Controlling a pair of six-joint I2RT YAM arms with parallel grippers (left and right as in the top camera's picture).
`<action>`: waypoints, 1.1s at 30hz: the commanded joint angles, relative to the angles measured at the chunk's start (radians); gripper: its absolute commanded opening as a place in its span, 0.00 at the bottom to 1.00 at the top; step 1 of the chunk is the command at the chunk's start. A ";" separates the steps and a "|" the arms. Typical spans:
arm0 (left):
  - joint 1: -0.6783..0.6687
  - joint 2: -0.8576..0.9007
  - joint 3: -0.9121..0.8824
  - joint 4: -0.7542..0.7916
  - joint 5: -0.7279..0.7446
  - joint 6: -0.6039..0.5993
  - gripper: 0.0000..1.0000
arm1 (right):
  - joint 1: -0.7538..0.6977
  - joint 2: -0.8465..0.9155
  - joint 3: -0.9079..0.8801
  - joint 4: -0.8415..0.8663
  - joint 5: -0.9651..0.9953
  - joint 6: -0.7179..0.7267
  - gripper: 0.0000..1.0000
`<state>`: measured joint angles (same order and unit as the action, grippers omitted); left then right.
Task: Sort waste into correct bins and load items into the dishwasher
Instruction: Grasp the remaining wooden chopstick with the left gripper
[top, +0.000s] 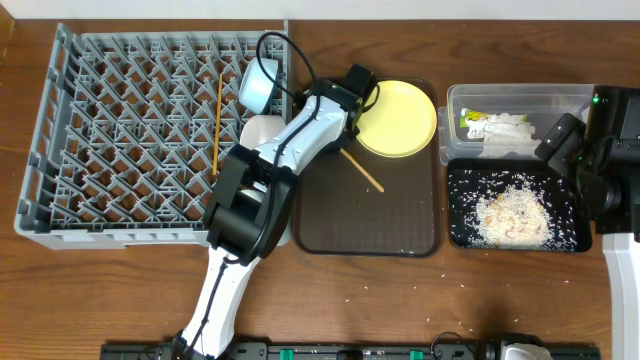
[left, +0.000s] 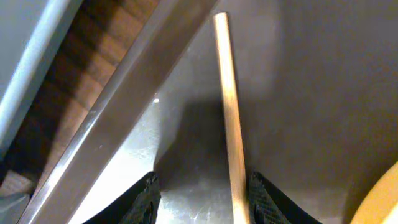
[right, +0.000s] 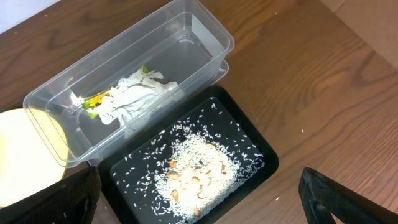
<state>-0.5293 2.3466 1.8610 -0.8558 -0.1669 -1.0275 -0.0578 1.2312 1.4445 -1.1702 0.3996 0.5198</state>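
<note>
A thin wooden chopstick (top: 362, 170) lies on the dark brown tray (top: 400, 240), just left of the yellow plate (top: 397, 117). My left gripper (top: 348, 130) is down over its upper end. In the left wrist view the gripper (left: 202, 200) is open, with the chopstick (left: 229, 112) between the fingers, close to the right one. A second chopstick (top: 217, 120) lies in the grey dish rack (top: 60, 150). My right gripper (right: 199, 199) is wide open and empty above the black tray (right: 261, 146) of rice (right: 196, 171).
The clear tub (right: 205, 43) holds crumpled white paper (right: 134, 93) and the green-and-orange wrapper (right: 93, 102). A light blue bowl (top: 258, 85) and a white bowl (top: 262, 130) sit at the rack's right edge. Rice grains lie loose on the table near the front.
</note>
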 joint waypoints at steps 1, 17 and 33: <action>0.000 0.043 -0.024 -0.042 0.073 0.005 0.47 | -0.003 -0.001 0.005 -0.001 0.011 0.018 0.99; -0.005 0.043 -0.073 -0.048 0.198 -0.019 0.22 | -0.003 -0.001 0.005 -0.001 0.011 0.018 0.99; -0.004 -0.143 -0.035 -0.029 0.229 0.356 0.07 | -0.003 -0.001 0.005 -0.001 0.011 0.018 0.99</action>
<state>-0.5278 2.3077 1.8332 -0.8825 0.0505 -0.8677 -0.0578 1.2312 1.4445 -1.1702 0.3996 0.5198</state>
